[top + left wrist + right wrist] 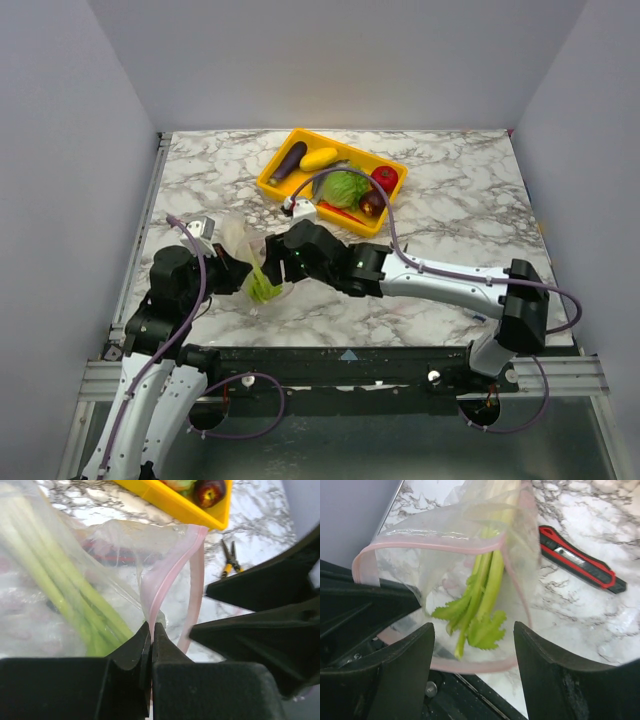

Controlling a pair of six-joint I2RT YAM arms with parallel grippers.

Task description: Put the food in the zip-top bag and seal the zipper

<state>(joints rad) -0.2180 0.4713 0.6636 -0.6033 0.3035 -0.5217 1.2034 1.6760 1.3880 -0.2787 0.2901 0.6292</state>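
My left pincer point(151, 630) clamps the pink zipper strip point(167, 565) of the crinkly clear plastic bag point(415, 570), green-white toy celery point(487, 580) inside; my right pincer point(473, 630) gapes empty at its mouth. Loading step, I judge: next, fetch the green toy lettuce point(345, 188) from the yellow plastic tray point(352, 150)

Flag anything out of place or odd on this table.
Two tools lie loose on the marble near the food: a red-and-black knife beside the zip-top bag, and yellow-handled pliers just off a corner of the yellow tray. Neither is food, so neither belongs in the bag. Nothing looks spilled or damaged.
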